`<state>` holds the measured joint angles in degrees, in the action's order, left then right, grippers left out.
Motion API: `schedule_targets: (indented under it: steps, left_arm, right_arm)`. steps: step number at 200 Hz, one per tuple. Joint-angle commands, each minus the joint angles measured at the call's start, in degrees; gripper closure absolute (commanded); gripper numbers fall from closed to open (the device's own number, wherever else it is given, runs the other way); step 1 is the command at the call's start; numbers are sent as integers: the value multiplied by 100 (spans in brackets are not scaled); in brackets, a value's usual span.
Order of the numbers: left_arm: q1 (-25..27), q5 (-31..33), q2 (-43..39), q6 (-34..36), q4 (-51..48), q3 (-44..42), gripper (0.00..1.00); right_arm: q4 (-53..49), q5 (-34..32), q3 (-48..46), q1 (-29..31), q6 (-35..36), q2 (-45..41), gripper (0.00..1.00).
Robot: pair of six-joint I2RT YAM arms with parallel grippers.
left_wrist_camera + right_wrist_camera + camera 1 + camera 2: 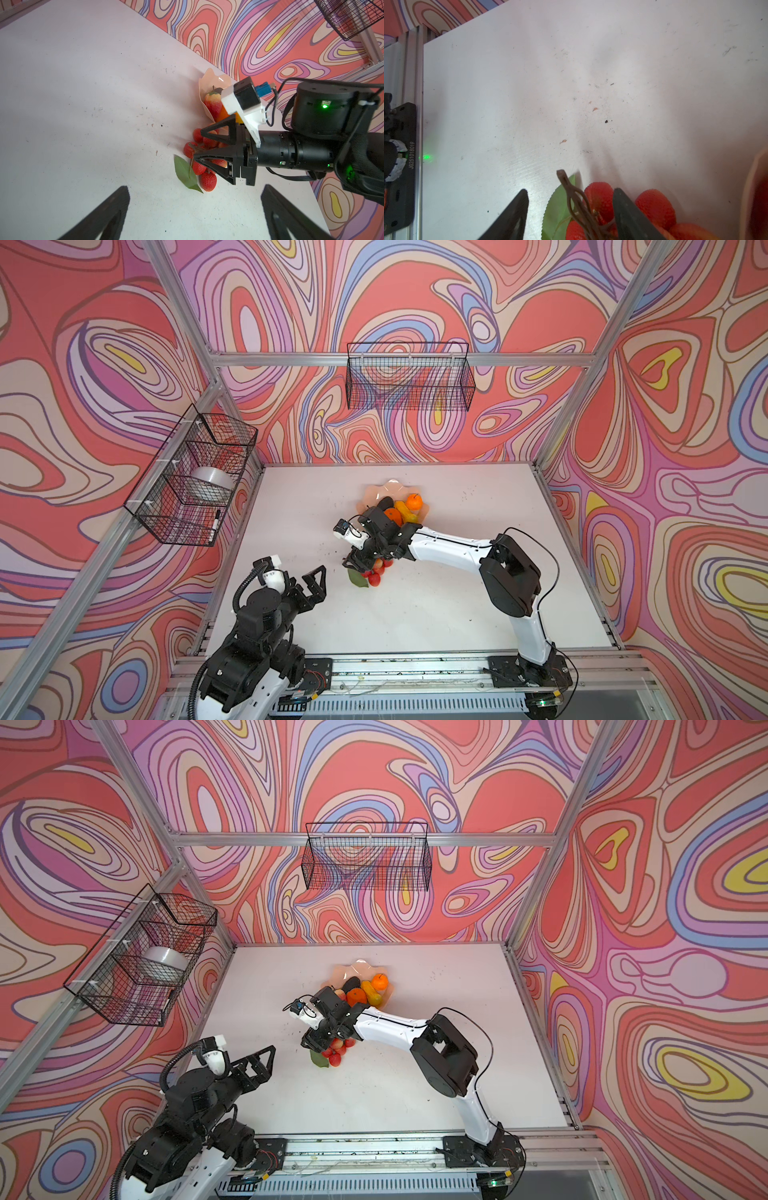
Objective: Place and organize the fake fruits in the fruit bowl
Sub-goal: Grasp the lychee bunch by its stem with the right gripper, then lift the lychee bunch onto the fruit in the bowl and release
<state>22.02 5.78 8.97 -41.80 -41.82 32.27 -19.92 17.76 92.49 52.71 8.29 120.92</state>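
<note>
The red bunch [375, 573] [335, 1053] [207, 179] lies on the white table just in front of the peach-pink fruit bowl [386, 485] [207, 77]. Its brown stem [568, 187] and green leaf [556, 207] show between the fingers of my right gripper [353, 562] [571, 191], which straddles the stem, open, with a gap on the leaf side. In the bowl lie two oranges [414, 502] [392, 514], a yellow elongated fruit [405, 510], a black avocado [384, 502] and a red-yellow tapered fruit [213, 104]. My left gripper [318, 585] [196, 193] stands open and empty near the front left.
A black wire basket [409, 377] hangs on the back wall. Another wire basket [195, 477] on the left wall holds a white bowl [212, 483] and a marker [215, 526]. Aluminium rails border the table's edges.
</note>
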Motion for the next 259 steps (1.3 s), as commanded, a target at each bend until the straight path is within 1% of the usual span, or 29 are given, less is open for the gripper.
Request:
schedule_targets:
  steps: [1, 22, 39, 78, 97, 108, 123, 149, 175, 201, 215, 237, 251, 259]
  left_arm:
    - [-35, 54, -10, -13, -168, 139, 0]
    - [-33, 52, -25, -21, -160, 131, 0]
    - [-34, 55, -27, -21, -142, 126, 0]
    - [-35, 55, 21, 14, -126, 156, 0]
    - [-36, 55, 52, 45, -74, 169, 0]
    - [-37, 27, 78, 65, -31, 173, 0]
    - [-33, -51, 118, 126, 54, 171, 0]
    - [-38, -296, 222, 471, 188, 297, 0]
    - [-31, -908, 387, 716, 699, 341, 0]
    - [-37, -1594, 862, 791, 1423, 307, 0]
    - [-32, -1995, 1188, 845, 1767, 356, 0]
    - [-40, -2701, 1706, 1072, 2392, 457, 0]
    - [-38, -2954, 2026, 1230, 2625, 558, 0]
    - [-36, -3091, 2194, 1276, 3003, 587, 0]
  right_arm:
    - [-333, -49, 208, 61, 168, 274, 35]
    - [-348, -147, 283, 64, 181, 410, 37]
    - [-363, -152, 372, 64, 156, 518, 44]
    - [-189, -65, 354, 67, -88, 471, 74]
    - [-176, -58, 289, 65, -265, 343, 92]
    - [-158, -53, 213, 64, -388, 240, 100]
    - [-99, -75, 50, 67, -605, 48, 100]
    - [-98, -160, -209, 66, -1079, -396, 100]
    - [-154, -587, -511, 34, -1585, -1034, 100]
    - [-512, -800, -504, -106, -1963, -1638, 100]
    - [-768, -854, -403, -200, -2082, -1898, 100]
    - [-1535, -964, 116, -427, -2290, -1908, 100]
    - [-1814, -1018, 392, -621, -2306, -1906, 100]
    - [-1829, -1015, 492, -744, -2269, -1908, 100]
